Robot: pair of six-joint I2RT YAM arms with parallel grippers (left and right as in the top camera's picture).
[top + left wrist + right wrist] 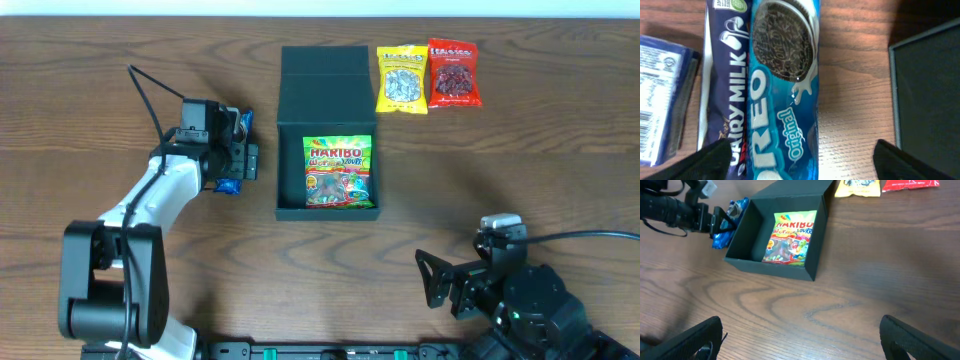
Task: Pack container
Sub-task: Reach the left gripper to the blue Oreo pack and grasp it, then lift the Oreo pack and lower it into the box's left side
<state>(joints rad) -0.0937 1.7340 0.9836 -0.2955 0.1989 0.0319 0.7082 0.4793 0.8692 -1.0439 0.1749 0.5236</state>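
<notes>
The dark square container [288,160] stands open at the table's middle, its flap lid [323,72] laid back. A Haribo packet [338,172] lies inside; it also shows in the right wrist view [789,237]. My left gripper [240,160] is open, hovering over a blue Oreo packet [785,95] and a purple Dairy Milk bar [727,75] just left of the container wall [927,95]. My right gripper [440,282] is open and empty above bare table at the front right.
A yellow snack packet [402,79] and a red snack packet [453,73] lie at the back, right of the lid. Another blue-white packet [662,100] lies left of the Dairy Milk bar.
</notes>
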